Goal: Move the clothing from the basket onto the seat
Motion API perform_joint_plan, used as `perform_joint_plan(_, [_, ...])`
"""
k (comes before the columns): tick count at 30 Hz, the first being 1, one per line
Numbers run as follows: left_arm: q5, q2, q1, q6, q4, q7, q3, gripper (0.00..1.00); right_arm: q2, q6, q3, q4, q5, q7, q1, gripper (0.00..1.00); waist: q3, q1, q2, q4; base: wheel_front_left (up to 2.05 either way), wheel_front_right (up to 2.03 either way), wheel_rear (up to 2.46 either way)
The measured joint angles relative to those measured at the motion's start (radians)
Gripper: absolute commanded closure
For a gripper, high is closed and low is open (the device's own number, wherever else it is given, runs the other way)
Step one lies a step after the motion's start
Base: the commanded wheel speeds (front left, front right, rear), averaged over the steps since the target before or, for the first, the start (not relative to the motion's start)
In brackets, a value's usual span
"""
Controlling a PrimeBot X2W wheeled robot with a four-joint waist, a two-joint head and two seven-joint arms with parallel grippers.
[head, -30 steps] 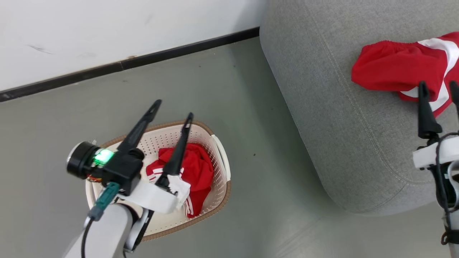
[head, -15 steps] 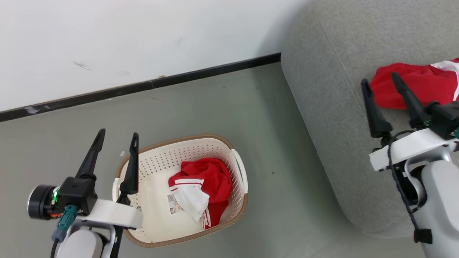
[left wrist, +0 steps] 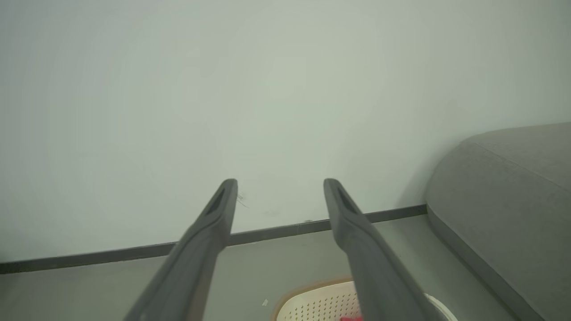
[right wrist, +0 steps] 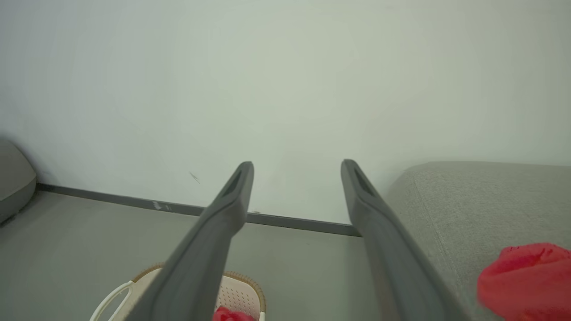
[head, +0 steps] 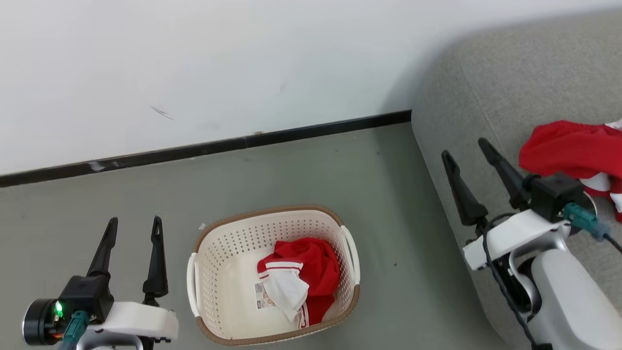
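Part of the clothing, one red garment point(head: 316, 265) with a white band and white trim, lies crumpled in the right half of the basket point(head: 223, 253), next to a barcode label point(head: 262, 295) on the basket's bottom. A second red garment point(head: 568, 148) lies on the seat point(head: 510, 87), at the right edge of the head view. The basket stands on the grey floor point(head: 340, 170), near the seat's rounded end but apart from it. Behind both runs a black skirting point(head: 218, 146) under a white wall point(head: 243, 58).

My left fingers point(head: 156, 262) are spread and hold nothing. They hang just left of the basket, tips toward the wall. My right fingers point(head: 461, 192) are also spread and empty. They hang over the seat's near edge, just left of the garment lying there and clear of it.
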Motion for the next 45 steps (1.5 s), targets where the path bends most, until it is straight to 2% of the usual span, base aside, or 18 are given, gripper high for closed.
perform_joint_plan(21, [-0.017,-0.020,0.115,-0.002,0.027,-0.001,0.020,0.00,0.058,0.000,-0.078,-0.025,-0.041,0.000,0.250,0.00,-0.145,0.0000,0.0000,0.079,0.00,0.00,0.00])
perform_joint_plan(28, [-0.017,-0.021,0.142,-0.018,0.047,-0.001,0.008,0.00,0.074,0.000,-0.086,-0.032,-0.052,0.000,0.314,0.00,-0.180,0.0000,0.0000,0.090,0.00,0.00,0.00])
perform_joint_plan(45, [-0.017,-0.023,0.163,-0.028,0.051,-0.001,0.007,0.00,0.087,0.000,-0.083,-0.084,-0.060,0.002,0.371,0.00,-0.189,0.0000,0.0000,0.087,0.00,0.00,0.00])
